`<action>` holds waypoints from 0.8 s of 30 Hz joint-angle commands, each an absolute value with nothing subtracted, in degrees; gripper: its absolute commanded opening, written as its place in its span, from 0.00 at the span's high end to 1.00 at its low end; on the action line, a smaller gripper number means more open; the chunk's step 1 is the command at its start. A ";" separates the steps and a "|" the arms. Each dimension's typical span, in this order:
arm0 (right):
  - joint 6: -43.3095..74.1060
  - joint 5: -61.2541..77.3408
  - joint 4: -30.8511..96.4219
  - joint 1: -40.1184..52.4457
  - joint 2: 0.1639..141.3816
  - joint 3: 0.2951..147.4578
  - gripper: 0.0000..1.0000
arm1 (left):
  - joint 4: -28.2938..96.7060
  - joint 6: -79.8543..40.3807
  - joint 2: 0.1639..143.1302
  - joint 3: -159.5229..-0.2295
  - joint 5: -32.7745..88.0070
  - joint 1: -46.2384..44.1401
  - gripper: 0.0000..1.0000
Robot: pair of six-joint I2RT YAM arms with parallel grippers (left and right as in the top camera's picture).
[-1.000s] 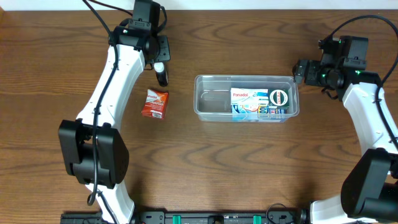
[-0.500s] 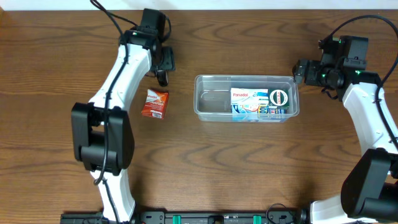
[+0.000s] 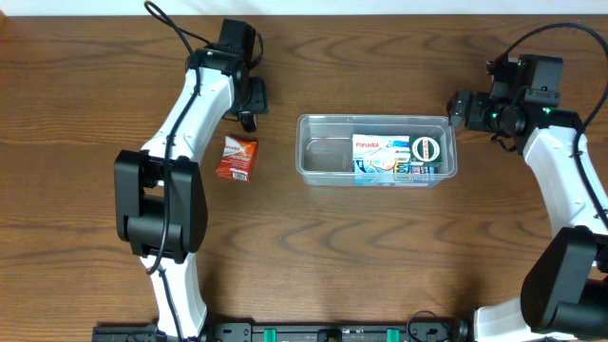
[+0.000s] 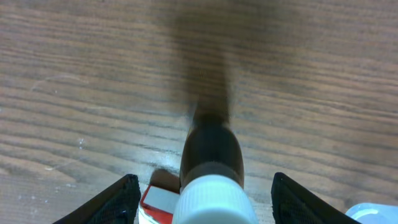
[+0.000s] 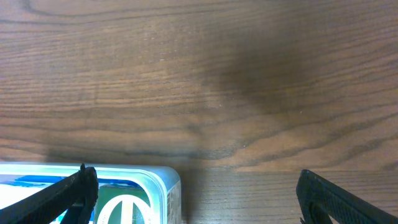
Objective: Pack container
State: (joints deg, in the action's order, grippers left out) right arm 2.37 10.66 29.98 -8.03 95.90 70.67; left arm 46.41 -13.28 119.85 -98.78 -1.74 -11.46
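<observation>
Gaping to either side of a small brown bottle with a white cap, the left pincer stands spread. A gap shows between the bottle and each finger, so nothing is pinched. Close under the cap, by the finger on the left of the wrist view, peeks a corner of a red packet. Farther off, past the other finger, the container lies on the table, well apart from this pincer. A Panadol box and a round green-and-white item lie in the container's end farthest from the left pincer. The right pincer is spread wide over the wood with nothing between its fingers. A corner of the container sits just beside the finger on the left of its own view.
</observation>
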 commanded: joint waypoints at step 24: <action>2.74 10.52 30.00 -8.27 96.01 71.55 0.01 | 58.33 -0.58 117.23 -90.56 -0.45 -10.48 0.05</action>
State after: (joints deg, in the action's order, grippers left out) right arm 2.37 10.66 29.98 -8.03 95.90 70.67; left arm 58.74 -3.86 118.17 -92.99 -0.78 -11.27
